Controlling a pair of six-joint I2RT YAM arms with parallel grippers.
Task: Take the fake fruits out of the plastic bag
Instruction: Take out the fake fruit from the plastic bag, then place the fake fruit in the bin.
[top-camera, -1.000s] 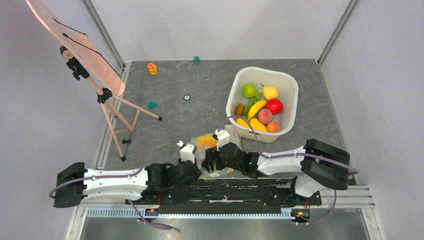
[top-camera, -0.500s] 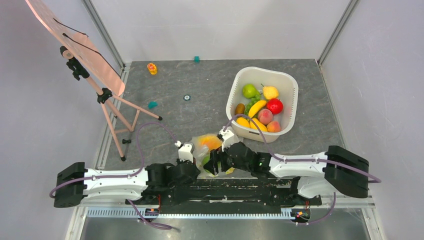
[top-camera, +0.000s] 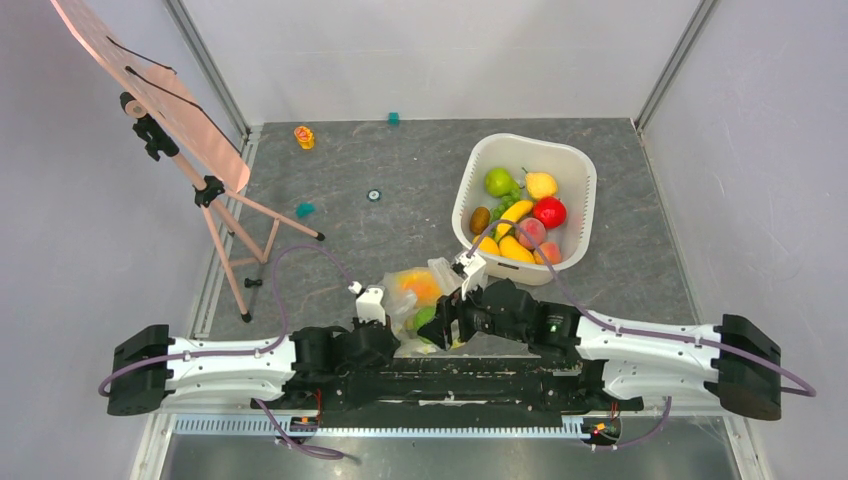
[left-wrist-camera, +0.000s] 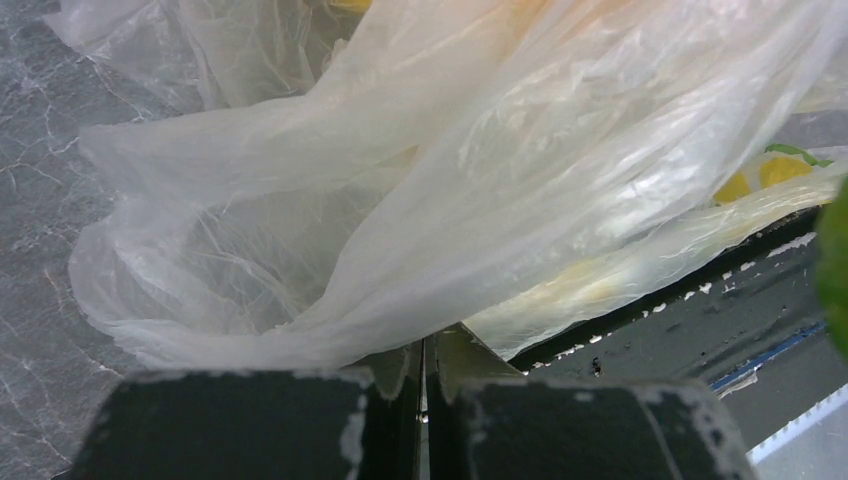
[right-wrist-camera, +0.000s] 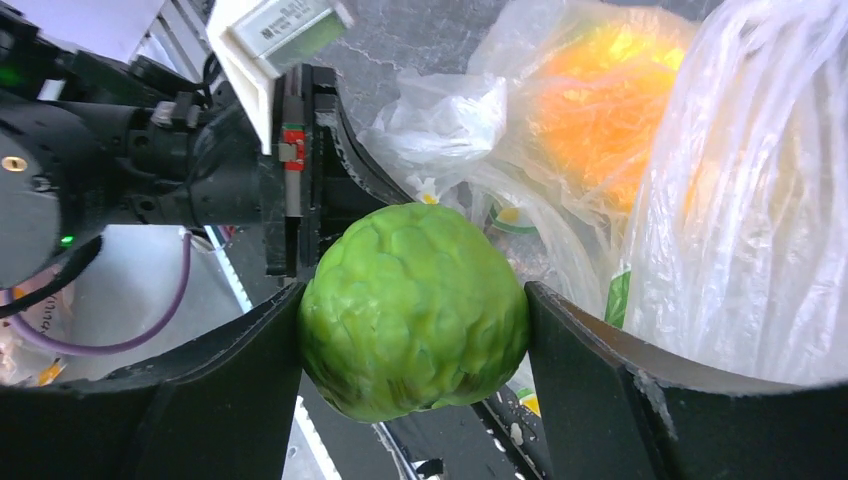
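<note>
- table (top-camera: 400, 170): dark grey, stone-veined, flat; same as a second ago.
- right arm (top-camera: 650, 345): lies flatter and longer than a second ago, elbow swung out toward the right wall, wrist drawn slightly rightward.
- white basin (top-camera: 578, 170): smooth, rounded-rectangular plastic, unmoved; holds glossy fake fruits (top-camera: 530, 232).
- plastic bag (left-wrist-camera: 450, 180): thin, crinkly, see-through; sits at the near table edge between the two wrists, more bunched and raised than before.
- left gripper (left-wrist-camera: 422, 372): pinched tight on a fold of the plastic bag's film, as before.
- right gripper (right-wrist-camera: 413, 335): spread wide, black jaws pressed against both sides of the green fruit (right-wrist-camera: 413, 300).
- green fruit: round, bumpy, slightly shiny; clear of the film in the right wrist view, just beside the plastic bag.
- orange fruit (right-wrist-camera: 590, 100): rounded, bright, blurred behind the film inside the plastic bag.
</note>
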